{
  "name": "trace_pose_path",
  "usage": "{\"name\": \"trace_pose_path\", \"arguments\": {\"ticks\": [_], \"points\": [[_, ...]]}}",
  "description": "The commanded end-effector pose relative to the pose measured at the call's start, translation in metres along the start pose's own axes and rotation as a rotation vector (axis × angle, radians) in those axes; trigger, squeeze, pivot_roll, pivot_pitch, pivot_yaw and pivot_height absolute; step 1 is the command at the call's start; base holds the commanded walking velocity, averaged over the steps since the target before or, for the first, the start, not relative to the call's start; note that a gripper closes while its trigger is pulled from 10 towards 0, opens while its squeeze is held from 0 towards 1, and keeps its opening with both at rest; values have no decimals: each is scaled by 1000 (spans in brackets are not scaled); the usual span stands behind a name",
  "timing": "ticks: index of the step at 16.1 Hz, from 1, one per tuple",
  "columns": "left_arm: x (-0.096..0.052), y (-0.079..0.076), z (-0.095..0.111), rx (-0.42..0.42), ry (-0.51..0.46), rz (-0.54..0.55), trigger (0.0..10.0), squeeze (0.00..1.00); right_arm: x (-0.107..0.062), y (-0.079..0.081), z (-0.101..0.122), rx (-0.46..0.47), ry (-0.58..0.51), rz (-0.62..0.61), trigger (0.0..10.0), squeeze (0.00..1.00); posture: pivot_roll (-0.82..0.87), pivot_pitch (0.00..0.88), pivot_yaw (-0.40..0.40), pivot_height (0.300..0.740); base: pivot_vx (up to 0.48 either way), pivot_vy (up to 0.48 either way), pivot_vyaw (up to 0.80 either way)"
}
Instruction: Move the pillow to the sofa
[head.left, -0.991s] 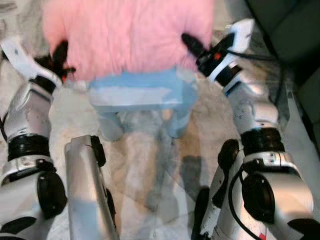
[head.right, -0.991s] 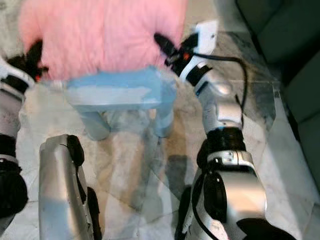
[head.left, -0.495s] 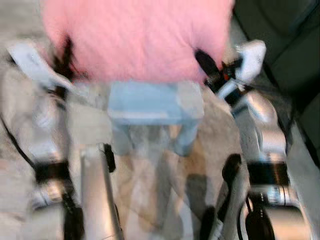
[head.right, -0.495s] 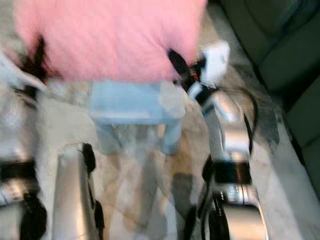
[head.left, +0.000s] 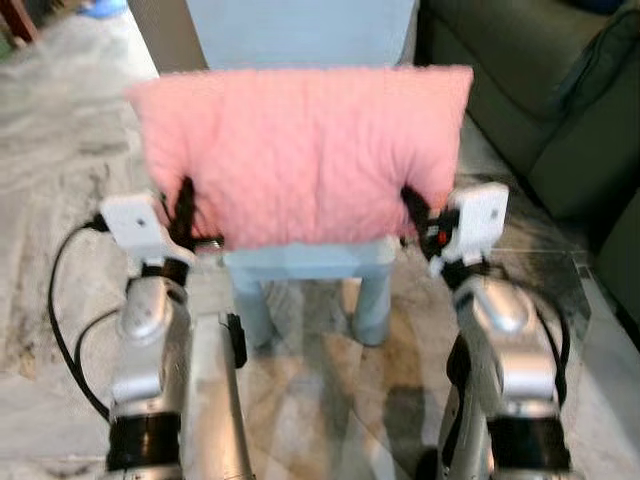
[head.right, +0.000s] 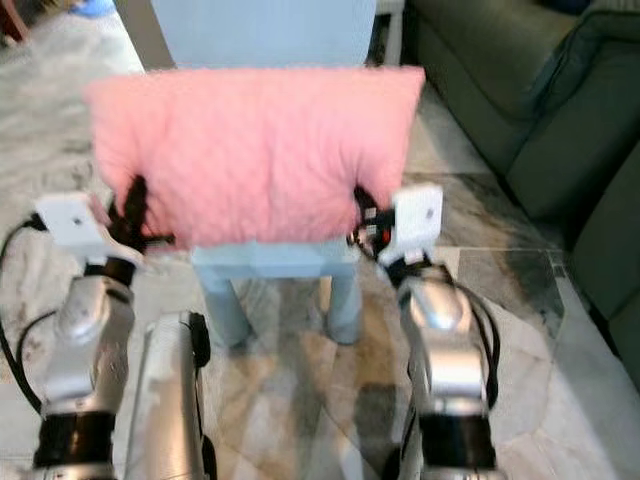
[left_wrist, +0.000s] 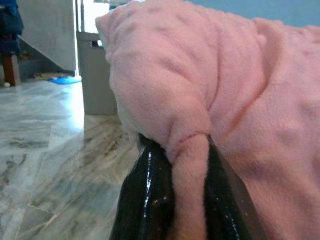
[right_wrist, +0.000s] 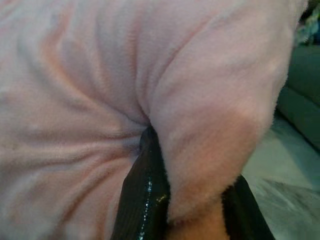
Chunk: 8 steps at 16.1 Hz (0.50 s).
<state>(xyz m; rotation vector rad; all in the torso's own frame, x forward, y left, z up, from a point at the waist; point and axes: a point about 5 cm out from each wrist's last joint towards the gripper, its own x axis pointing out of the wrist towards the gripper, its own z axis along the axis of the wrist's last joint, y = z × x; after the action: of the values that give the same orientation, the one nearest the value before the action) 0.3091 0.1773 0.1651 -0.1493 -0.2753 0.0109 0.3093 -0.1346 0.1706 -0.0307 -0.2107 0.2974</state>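
Note:
A fluffy pink pillow (head.left: 300, 150) hangs in the air between my two arms, lifted above a light blue chair (head.left: 305, 262). My left gripper (head.left: 183, 212) is shut on the pillow's lower left corner, and its black fingers (left_wrist: 145, 200) pinch a fold of pink fabric. At the lower right corner my right gripper (head.left: 412, 215) is shut on the pillow, its fingers (right_wrist: 145, 200) squeezing the plush edge. The dark green sofa (head.left: 520, 90) stands to my right.
The blue chair's backrest (head.left: 300, 30) rises behind the pillow, directly ahead. Marble floor (head.left: 60, 200) spreads to the left. A grey bin (left_wrist: 95, 75) stands by a wall farther off. My own legs (head.left: 215, 410) show below.
Both grippers have raised the pillow off the chair seat and higher in front of me. The camera has tilted up, bringing the chair back and sofa into view.

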Motion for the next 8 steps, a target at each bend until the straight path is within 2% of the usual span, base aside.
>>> {"name": "trace_pose_path", "arguments": {"ticks": [1,2,3,4,5,8], "points": [[0,-1,3,22,-7,-7,0,0,0,5,5,-22,-23,-6,0,0,28,0,63,325,0,0,0],[1,-2,2,21,8,-13,2980,0,-2,4,2,-29,-9,-34,0,0,28,0,63,325,0,0,0],[1,-2,-1,29,24,-10,10000,0,-4,2,0,-40,7,-61,8588,0,28,0,67,325,0,0,0],[3,0,-2,39,33,1,10000,0,-4,1,-2,-56,20,-86,10000,0,29,0,73,325,0,0,0],[5,2,-5,64,68,11,10000,0,-3,0,-2,-69,26,-115,10000,0,34,0,74,325,0,0,0],[11,0,-4,59,65,10,10000,0,4,-5,0,-90,30,-177,10000,0,48,0,61,325,0,0,0]]}}
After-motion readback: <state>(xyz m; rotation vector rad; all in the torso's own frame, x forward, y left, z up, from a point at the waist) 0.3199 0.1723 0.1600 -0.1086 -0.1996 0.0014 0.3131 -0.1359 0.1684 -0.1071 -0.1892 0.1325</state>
